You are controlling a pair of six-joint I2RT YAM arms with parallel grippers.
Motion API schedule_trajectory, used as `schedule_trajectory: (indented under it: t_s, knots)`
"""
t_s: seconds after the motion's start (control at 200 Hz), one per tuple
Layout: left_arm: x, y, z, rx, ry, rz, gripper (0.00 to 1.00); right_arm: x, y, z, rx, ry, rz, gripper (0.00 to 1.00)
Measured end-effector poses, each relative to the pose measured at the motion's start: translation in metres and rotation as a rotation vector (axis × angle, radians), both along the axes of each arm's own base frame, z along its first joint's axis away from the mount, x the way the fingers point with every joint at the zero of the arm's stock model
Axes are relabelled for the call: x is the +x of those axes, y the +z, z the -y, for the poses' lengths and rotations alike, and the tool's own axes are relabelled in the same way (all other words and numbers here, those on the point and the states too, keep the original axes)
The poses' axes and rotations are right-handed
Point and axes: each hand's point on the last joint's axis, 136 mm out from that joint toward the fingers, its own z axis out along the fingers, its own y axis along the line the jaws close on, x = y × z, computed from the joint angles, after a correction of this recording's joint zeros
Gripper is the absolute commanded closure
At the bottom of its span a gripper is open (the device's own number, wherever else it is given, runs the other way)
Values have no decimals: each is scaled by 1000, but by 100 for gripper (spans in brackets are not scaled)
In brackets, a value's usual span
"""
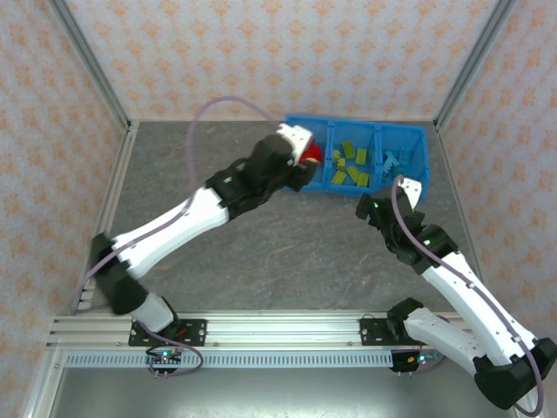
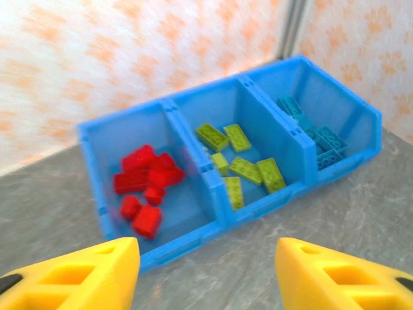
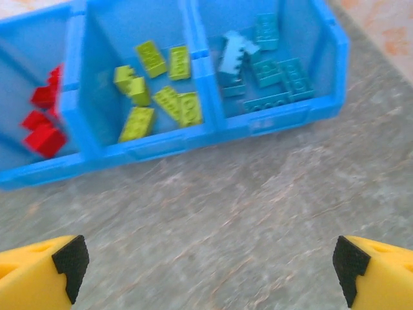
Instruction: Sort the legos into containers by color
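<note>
While hanging over the left end of the bright blue bin (image 1: 409,131) in the top view, spreading the left claw (image 2: 206,250) wide and gripping nothing between its yellow fingers (image 2: 97,271). Looking from the left wrist down and forward onto all three compartments, with the bin's front wall lying just beyond the fingertips. Resting the bin on the grey desk (image 1: 287,252) at the far right, close to the back wall.

Lying loose in the left compartment: the red legos (image 2: 145,184), bunched toward its middle and front, some touching and overlapping. Lying in the middle compartment: the yellow-green legos (image 2: 245,169), scattered flat, several touching at their edges. Lying in the right compartment: the light blue legos (image 2: 319,139), piled toward the middle and front, a few tilting against each other.

Holding the right claw (image 3: 210,258) wide as well, carrying nothing, with only bare desk showing between its black-tipped yellow fingers (image 3: 64,265). Hovering, in the top view, just on the near side of the bin's right end, apart from the front wall. Facing, from the right wrist, the middle and right compartments, with the red bricks peeking in at the left edge.
</note>
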Motion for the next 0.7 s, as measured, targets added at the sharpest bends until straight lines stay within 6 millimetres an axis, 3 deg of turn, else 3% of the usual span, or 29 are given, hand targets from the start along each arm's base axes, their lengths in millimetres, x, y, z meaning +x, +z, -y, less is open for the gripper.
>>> schedule_trajectory:
  t_s: [0.045,0.115,0.285,0.37,0.515,0.701]
  knots:
    - [-13,4,-26,-9,49,39,36,7,-12,10,-33,-38,12,1]
    - [-27,-9,-64,14,136,61,31,19,-33,26,-63,-100,21,1]
    - [-41,-86,-164,107,389,-3,1,51,-87,68,-136,-214,-20,1]
    - [-51,-113,-217,138,517,-17,0,69,-105,80,-161,-229,-47,1]
    - [-70,-141,-265,194,625,22,0,100,-112,89,-198,-209,-18,1]
    - [-72,-181,-308,252,763,-8,0,133,-84,88,-184,-151,165,1]
